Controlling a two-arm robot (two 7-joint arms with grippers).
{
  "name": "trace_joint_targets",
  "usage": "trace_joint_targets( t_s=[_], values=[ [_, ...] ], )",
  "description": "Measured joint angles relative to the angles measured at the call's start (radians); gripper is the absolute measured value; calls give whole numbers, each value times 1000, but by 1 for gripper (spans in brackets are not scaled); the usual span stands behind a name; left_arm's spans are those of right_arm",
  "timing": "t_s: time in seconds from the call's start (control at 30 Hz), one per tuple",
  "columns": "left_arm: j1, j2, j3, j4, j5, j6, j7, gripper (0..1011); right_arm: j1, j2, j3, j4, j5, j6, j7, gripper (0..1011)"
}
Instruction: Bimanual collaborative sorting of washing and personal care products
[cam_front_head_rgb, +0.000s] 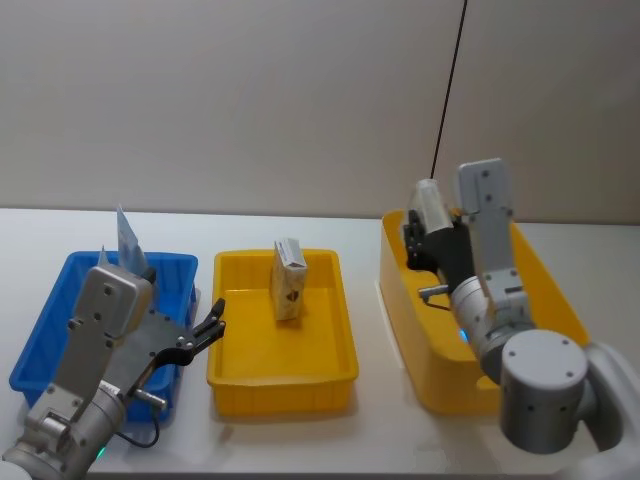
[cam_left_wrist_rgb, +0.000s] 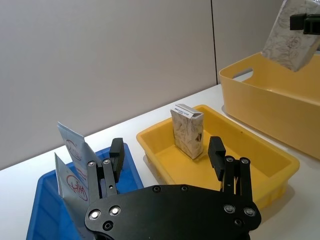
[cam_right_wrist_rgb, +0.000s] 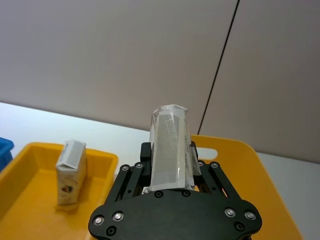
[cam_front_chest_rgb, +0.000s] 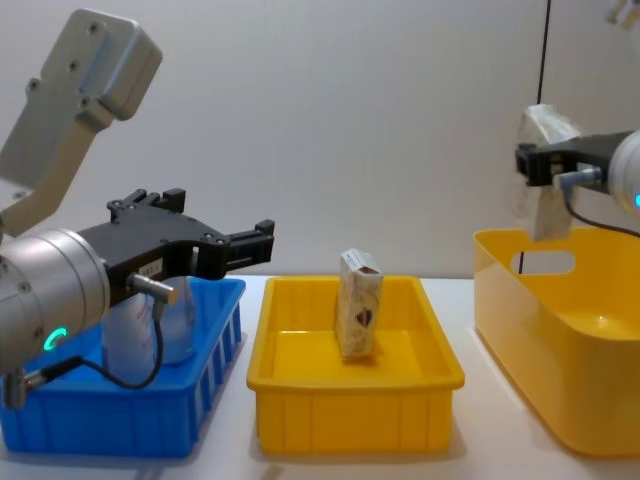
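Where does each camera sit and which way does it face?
Head: high, looking down on blue crate, yellow tray, yellow bin; left arm, right arm.
Chest: low, facing forward side-on; left gripper open.
Left wrist: behind its fingers, toward the standing carton.
Right wrist: behind the right gripper, shut on a held carton.
Shared: standing carton, all four.

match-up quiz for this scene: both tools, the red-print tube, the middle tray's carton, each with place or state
1 left tool
2 right tool
3 white squeeze tube with red print
4 cream carton with dark brown mark

a upright in shallow yellow plastic tray
b open, empty
c in blue plastic crate
d shut on another cream carton

Pairs: 1-b, 2-d, 3-c, 4-a
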Motion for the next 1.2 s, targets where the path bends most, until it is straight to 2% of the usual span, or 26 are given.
trace_joint_targets(
  t_s=[0.33,0.73,0.77,0.8,0.87,0.97,1.0,1.13,1.2],
  values=[
    [0,0,0,0,0,0,0,1002,16,23,36,22,23,93,52,367],
    [0,0,0,0,0,0,0,1002,37,32,56,82,40,132,98,366],
    [0,0,0,0,0,0,0,1002,39,32,58,87,41,134,103,412],
    [0,0,0,0,0,0,0,1001,39,32,58,87,41,134,103,412],
    [0,0,0,0,0,0,0,1002,42,33,61,95,42,137,107,518],
    [0,0,0,0,0,0,0,1002,43,34,64,102,42,140,114,578],
    [0,0,0,0,0,0,0,1002,44,34,65,104,42,141,117,637],
    [0,0,0,0,0,0,0,1002,44,34,69,107,42,142,124,770],
    [0,0,0,0,0,0,0,1002,44,35,70,107,42,142,127,807]
  ],
)
